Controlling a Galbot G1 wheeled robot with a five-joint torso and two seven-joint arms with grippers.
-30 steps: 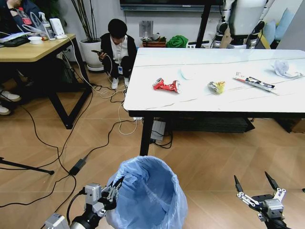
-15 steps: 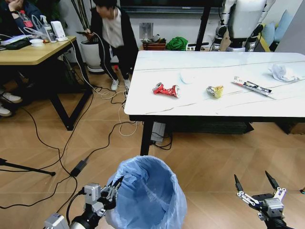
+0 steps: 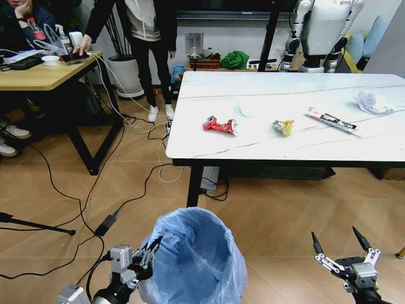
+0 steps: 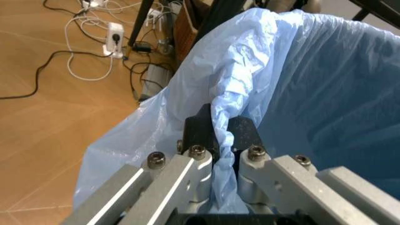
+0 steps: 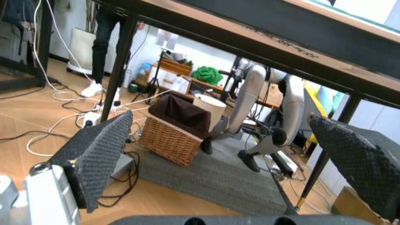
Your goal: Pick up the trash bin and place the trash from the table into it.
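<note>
Since a second ago your whole head picture has slid a little, so the camera has shifted, while the trash bin (image 3: 195,258) keeps its place at the bottom centre of the frame with your left gripper (image 3: 150,252) clamped on its rim as before. You can see in the left wrist view how that left gripper (image 4: 218,132) pinches a fold of the crinkled light-blue bag (image 4: 300,79) between its two dark fingertips (image 4: 198,129), the jaws closed tight on the plastic at the bin's edge. At the lower right of the head view your right gripper (image 3: 342,248) hangs low over the wooden floor (image 3: 57,190), well apart from the bin, its two black prongs spread wide and holding nothing; the right wrist view shows the same wide spread of its textured pads (image 5: 100,157) beneath the table's underside. Above the bin in the frame stands the table (image 3: 209,149), its white top carrying the litter: a crushed red can (image 3: 219,125) toward its left part, a white lid (image 3: 248,109) just beyond it, a yellow crumpled wrapper (image 3: 283,127) near the middle, a long thin wrapper (image 3: 332,121) to the right of that, and a crumpled white tissue (image 3: 369,101) at the upper right. At the upper left sits a light-wood desk (image 3: 38,75), with black cables (image 3: 82,209) trailing across the floor below it.
</note>
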